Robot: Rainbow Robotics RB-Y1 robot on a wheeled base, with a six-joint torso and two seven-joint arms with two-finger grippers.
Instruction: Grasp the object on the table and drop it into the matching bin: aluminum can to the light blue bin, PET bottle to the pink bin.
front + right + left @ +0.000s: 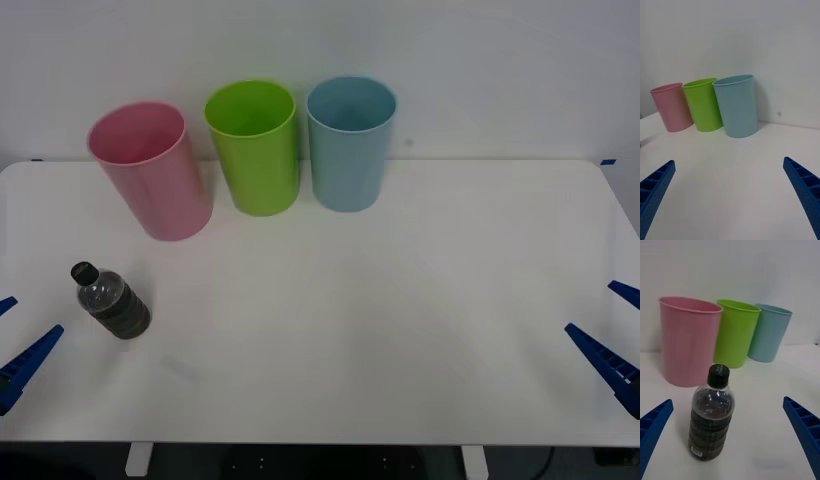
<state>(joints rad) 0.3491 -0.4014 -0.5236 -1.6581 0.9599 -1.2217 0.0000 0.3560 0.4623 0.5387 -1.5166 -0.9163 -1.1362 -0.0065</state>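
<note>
Left pincer (730,438), held open, is best centred on the upright bottle (711,416) at twelve o'clock; right pincer (730,195) is parked open.

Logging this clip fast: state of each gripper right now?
Left gripper: open, holding nothing, at the table's left edge, near the PET bottle.
Right gripper: open, holding nothing, at the table's right edge.
</note>
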